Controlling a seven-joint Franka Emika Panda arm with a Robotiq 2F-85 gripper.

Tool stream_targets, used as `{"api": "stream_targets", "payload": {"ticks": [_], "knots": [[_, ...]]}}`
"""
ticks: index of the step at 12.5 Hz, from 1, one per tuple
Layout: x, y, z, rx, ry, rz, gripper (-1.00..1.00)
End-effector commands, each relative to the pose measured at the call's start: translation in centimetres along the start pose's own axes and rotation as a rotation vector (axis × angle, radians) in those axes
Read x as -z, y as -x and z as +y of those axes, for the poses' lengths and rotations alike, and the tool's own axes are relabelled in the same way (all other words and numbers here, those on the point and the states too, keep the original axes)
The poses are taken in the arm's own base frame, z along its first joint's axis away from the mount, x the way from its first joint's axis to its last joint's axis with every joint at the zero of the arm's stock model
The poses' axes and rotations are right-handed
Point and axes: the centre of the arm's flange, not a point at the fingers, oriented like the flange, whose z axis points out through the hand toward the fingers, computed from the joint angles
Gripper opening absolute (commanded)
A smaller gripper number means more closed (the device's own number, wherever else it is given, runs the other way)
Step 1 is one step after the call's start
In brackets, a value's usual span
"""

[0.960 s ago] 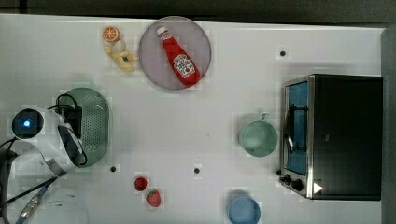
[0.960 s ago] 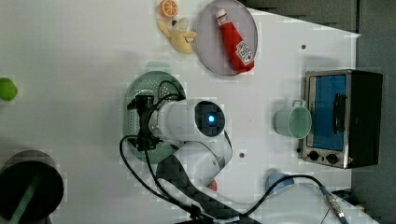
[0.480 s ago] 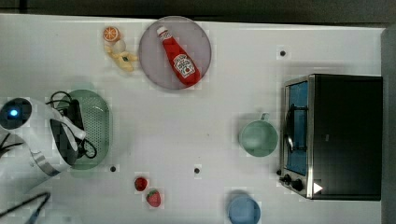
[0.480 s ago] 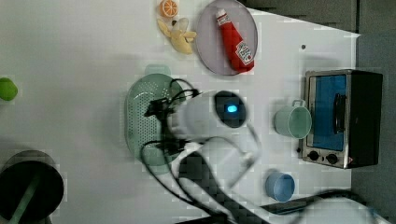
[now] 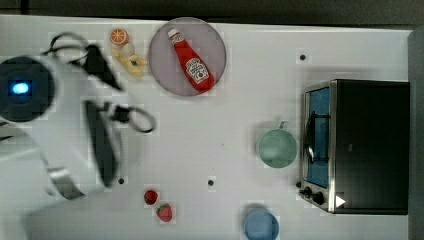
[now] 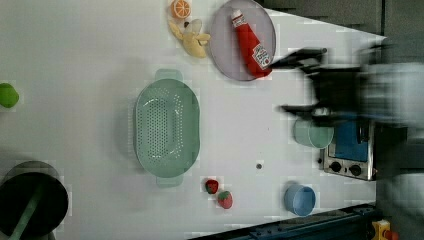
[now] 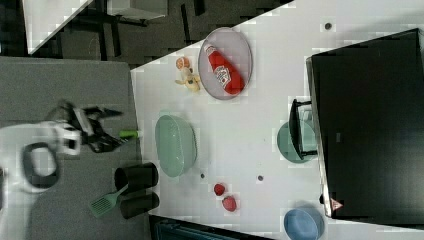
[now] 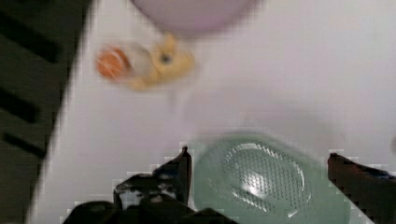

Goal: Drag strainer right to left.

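Two spread fingers of the gripper [image 8: 259, 182], holding nothing, hang above the strainer [image 6: 167, 128], which lies well apart from the purple plate [image 6: 226, 37], beyond the banana toy [image 6: 192, 40]; light, stiff plastic, likely slippery, best hooked at its rim or tab handle

Red ketchup bottle [image 5: 191, 62] on a round plate [image 5: 215, 37], white label with a tomato picture and print too small to read, toaster oven [image 5: 367, 145] bearing a small triangular sign, nothing else legible
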Motion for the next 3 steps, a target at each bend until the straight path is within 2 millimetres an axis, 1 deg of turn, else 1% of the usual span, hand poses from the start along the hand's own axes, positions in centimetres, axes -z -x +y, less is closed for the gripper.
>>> {"api": "stream_targets", "payload": {"ticks": [1,3], "knots": [[5.4,-13.1,5.4,0.132,0.063,0.051,1.00],[9.1,-18.7,9.8,0.146,0.128,0.099,1.00]]}}
